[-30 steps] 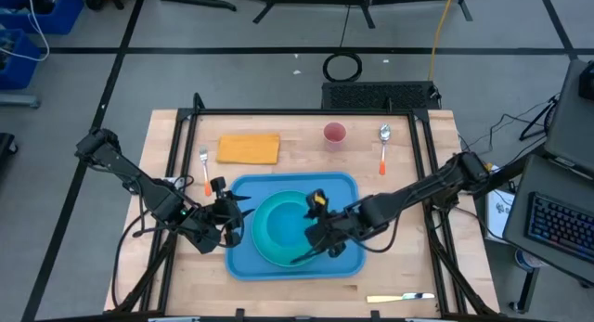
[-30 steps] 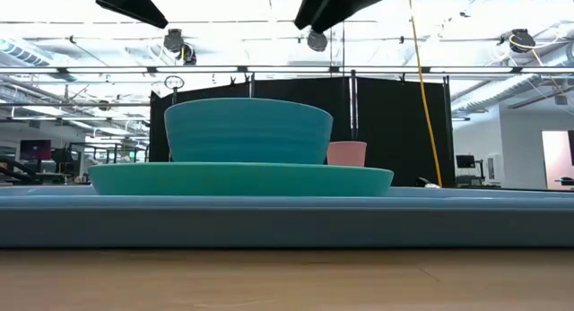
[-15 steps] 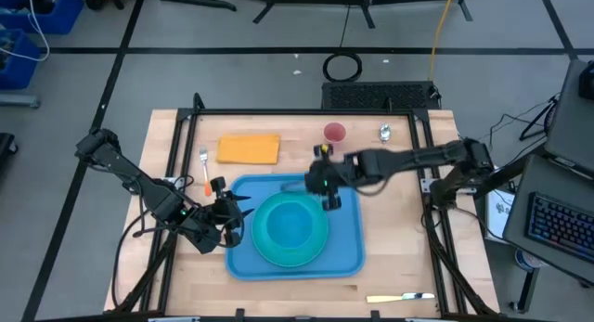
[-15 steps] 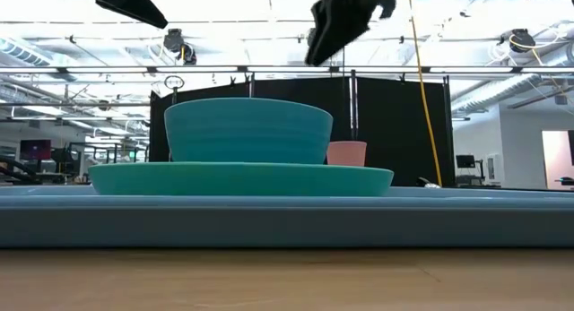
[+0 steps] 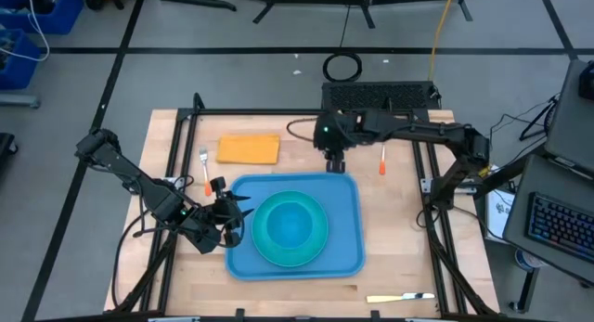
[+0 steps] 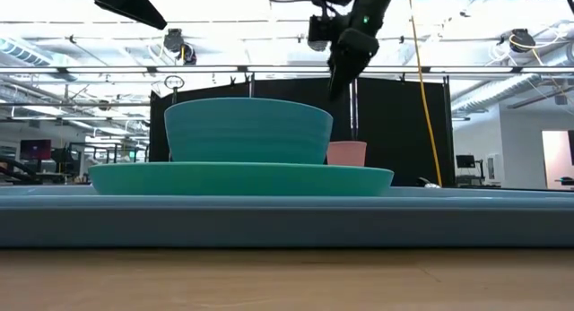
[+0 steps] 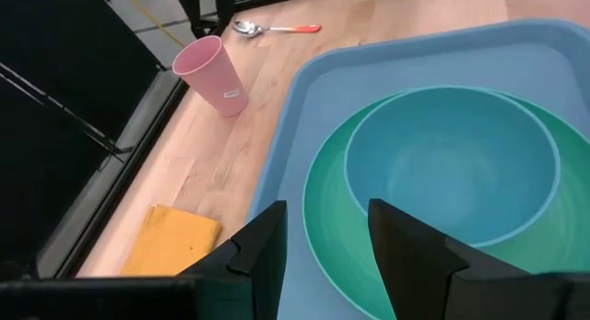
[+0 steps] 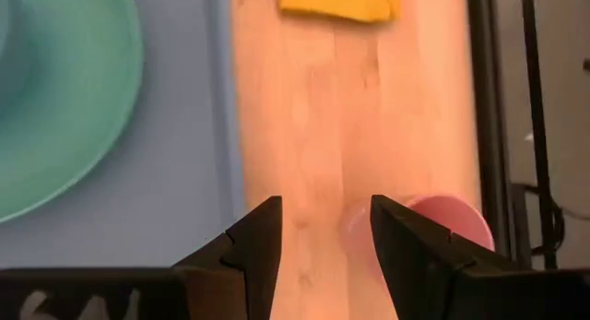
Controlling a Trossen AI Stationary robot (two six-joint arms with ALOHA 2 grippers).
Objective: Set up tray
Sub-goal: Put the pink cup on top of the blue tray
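One knife point(image 5: 400, 298) lies at the near edge of the worktop point(image 5: 390, 257), well apart from everything else. Beyond it, one tray point(image 5: 345, 252) sits on the near half of the worktop. It carries one plate point(image 5: 264, 243), and one bowl point(image 5: 297, 222) stands on that plate.

The left gripper point(image 5: 234, 219) hangs above the worktop just beside the tray's left rim, its fingers point(image 7: 267, 242) spread with nothing between them.

Past the tray's left far corner lies one fork point(image 5: 204, 171) with an orange handle. Farther back lies one napkin point(image 5: 249, 149).

The right gripper point(image 5: 334, 161) hangs above the worktop just beyond the tray's far rim. Its fingers point(image 8: 261, 237) are parted and hold nothing. One pink cup point(image 8: 452, 223) stands upright just beside them, near the far edge. From above the arm hides the cup, so how close cup and fingers sit is hard to judge. One spoon point(image 5: 381, 159) with an orange handle lies to the right of the gripper, partly under the arm.
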